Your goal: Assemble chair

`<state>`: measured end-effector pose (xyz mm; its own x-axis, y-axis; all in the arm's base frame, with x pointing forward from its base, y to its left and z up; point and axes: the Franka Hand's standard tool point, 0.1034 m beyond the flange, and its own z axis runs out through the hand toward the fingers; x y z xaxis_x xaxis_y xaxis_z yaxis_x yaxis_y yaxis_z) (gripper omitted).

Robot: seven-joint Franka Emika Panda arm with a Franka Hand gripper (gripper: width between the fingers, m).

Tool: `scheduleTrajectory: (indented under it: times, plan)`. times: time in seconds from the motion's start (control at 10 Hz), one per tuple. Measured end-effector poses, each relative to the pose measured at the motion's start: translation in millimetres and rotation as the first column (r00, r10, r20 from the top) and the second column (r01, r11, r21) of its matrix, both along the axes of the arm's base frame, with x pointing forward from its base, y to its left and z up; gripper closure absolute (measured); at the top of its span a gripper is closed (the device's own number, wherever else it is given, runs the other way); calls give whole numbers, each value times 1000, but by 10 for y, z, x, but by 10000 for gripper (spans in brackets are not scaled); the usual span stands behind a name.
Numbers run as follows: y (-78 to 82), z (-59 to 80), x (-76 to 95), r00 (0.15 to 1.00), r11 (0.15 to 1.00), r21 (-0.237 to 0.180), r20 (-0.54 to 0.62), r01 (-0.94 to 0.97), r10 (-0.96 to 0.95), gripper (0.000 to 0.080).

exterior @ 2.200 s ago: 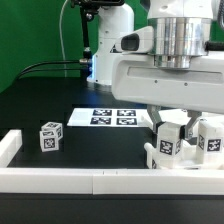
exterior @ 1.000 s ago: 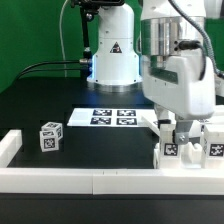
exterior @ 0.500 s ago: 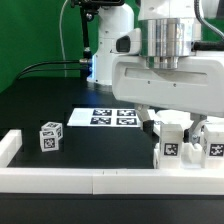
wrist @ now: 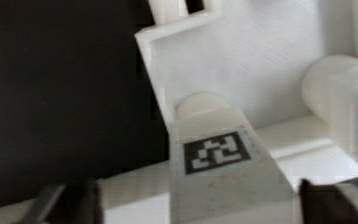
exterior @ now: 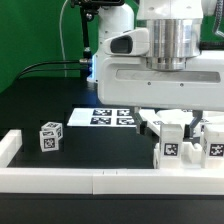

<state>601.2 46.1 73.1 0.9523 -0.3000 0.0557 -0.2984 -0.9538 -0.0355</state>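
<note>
White chair piece (wrist: 215,150) sits inside the wide-open pincer (wrist: 194,203), touching neither finger.

- chair parts (exterior: 186,142): cut off at ext. view's right edge
- marker board (exterior: 100,117): far end hidden behind gripper (exterior: 173,122)
- fingers (wrist: 55,203): blurred, cropped in wrist view

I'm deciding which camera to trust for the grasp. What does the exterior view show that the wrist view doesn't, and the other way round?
Only the exterior view: two loose tagged blocks off to its left, the marker board, the front rail and the arm's base. Only the wrist view: the fingers standing apart on either side of a tagged peg, with gaps showing, so not gripping it. Both: white tagged chair parts and the black table.
</note>
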Motion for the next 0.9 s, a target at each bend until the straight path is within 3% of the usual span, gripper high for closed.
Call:
scheduleTrajectory:
  times: [0.1,0.2,0.3,0.5,0.7,0.9]
  plan:
    - [-1,0,0,1000,1000,0,0,0,0,389]
    - [3,-2,-1,998,998,6,-1,67,-67,389]
    - [2,-3,-1,992,992,10,-3,125,-125,515]
    - [12,-3,-1,956,956,21,-8,293,-293,515]
    - [133,-6,3,813,812,40,-8,582,-582,515]
    - [146,13,31,507,502,79,-56,861,-860,514]
